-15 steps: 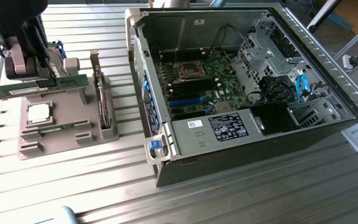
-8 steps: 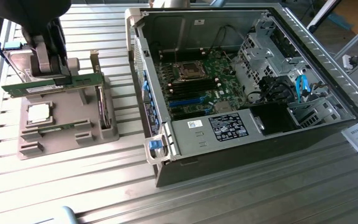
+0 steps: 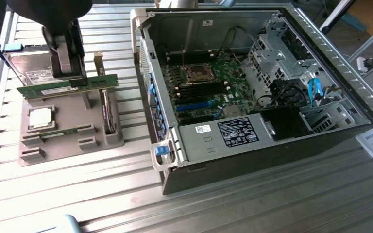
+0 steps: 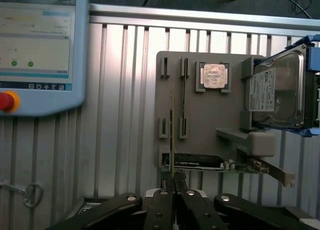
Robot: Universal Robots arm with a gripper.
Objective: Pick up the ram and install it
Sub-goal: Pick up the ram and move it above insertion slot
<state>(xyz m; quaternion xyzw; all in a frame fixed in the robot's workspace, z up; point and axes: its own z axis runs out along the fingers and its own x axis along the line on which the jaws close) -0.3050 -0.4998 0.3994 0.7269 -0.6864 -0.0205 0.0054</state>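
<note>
The ribbed table [image 3: 76, 194] is dull metal, the grey holder [image 3: 63, 145] matt plastic. The ram [image 3: 36, 89] looks like smooth green board.

The gripper [image 3: 70, 78] is holding the ram [image 3: 44, 89] level, its fingers [image 3: 63, 60] clamping the stick's middle, above the grey holder [image 3: 50, 151] at the exterior view's left. An open computer case [image 3: 342, 133] is lying on the worktop [image 3: 109, 194] beside it.

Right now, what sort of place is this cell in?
Probably a robotics lab bench set up for PC assembly: a slotted aluminium table, an open computer case, a grey parts fixture and a teach pendant.
</note>
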